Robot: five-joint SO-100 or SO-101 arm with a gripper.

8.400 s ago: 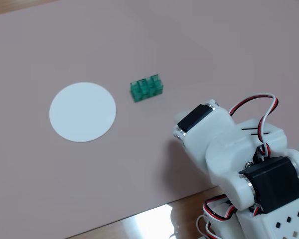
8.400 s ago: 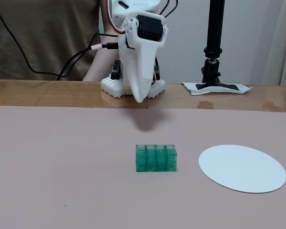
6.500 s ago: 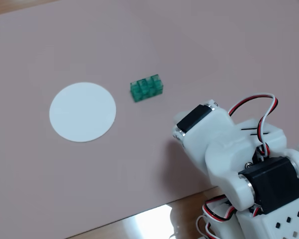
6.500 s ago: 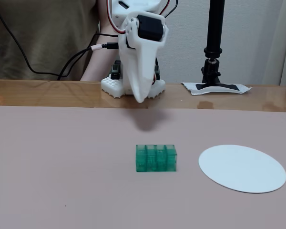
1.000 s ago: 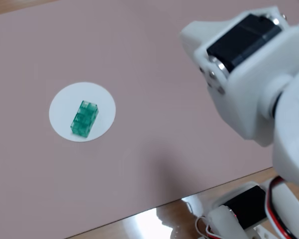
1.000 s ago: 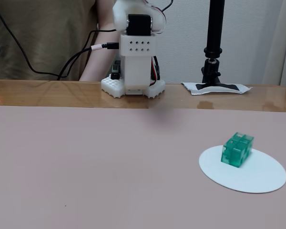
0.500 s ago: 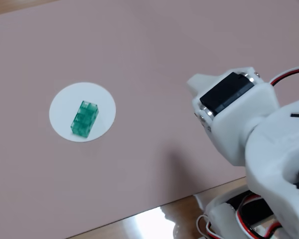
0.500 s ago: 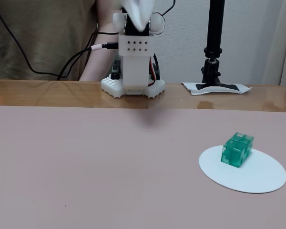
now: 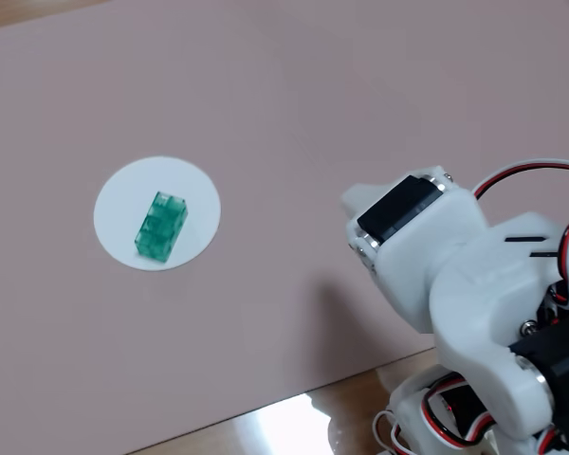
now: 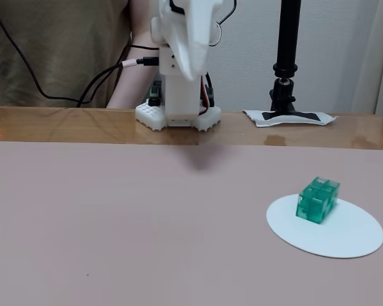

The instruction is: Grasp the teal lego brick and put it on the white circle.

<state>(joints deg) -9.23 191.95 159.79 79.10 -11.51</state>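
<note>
The brick (image 10: pixel 318 199) now sits on the circle (image 10: pixel 345 239), near the tabletop's right edge; the end effector (image 10: pixel 190 60) has lifted away, holding nothing; its opening I cannot tell; job looks done.

Soft, even indoor light is filling both fixed views, with colours looking slightly washed. A faint blurred shadow is lying on the pinkish mat (image 10: pixel 83 217) below the white gripper's fingers (image 10: pixel 190 60). Glare is showing on the glossy wooden table edge (image 9: pixel 284 431).
</note>
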